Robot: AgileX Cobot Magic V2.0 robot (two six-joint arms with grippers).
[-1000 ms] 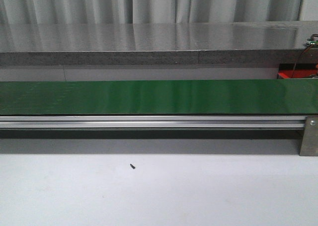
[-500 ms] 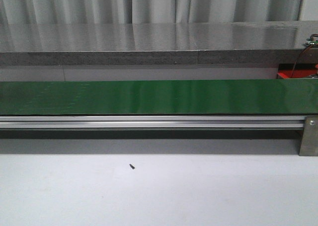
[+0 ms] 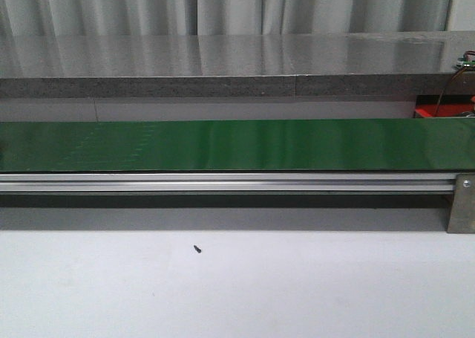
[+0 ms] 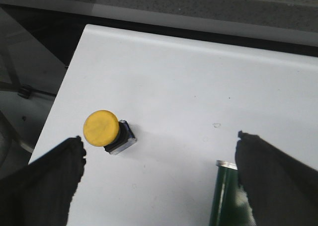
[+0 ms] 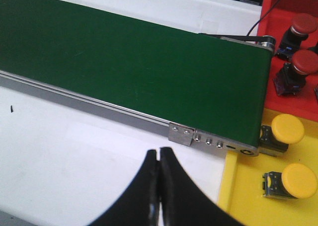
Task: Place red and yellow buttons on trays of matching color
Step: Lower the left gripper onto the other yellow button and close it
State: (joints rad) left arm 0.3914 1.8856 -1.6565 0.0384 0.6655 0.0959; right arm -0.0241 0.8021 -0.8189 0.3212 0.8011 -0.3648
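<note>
In the left wrist view a yellow button (image 4: 102,128) on a dark square base stands on the white table, close to one finger of my open left gripper (image 4: 159,144), nothing held. In the right wrist view my right gripper (image 5: 159,154) is shut and empty over the white table, beside the yellow tray (image 5: 243,198). That tray holds two yellow buttons (image 5: 287,129) (image 5: 298,180). The red tray (image 5: 278,2) beyond it holds two red buttons (image 5: 303,24) (image 5: 304,63). Neither gripper shows in the front view.
A long green conveyor belt (image 3: 237,145) on an aluminium rail (image 3: 223,182) crosses the table; its ends show in both wrist views (image 4: 223,196) (image 5: 149,62). A grey stone ledge (image 3: 223,63) runs behind it. A small black screw (image 3: 198,249) lies on the white table.
</note>
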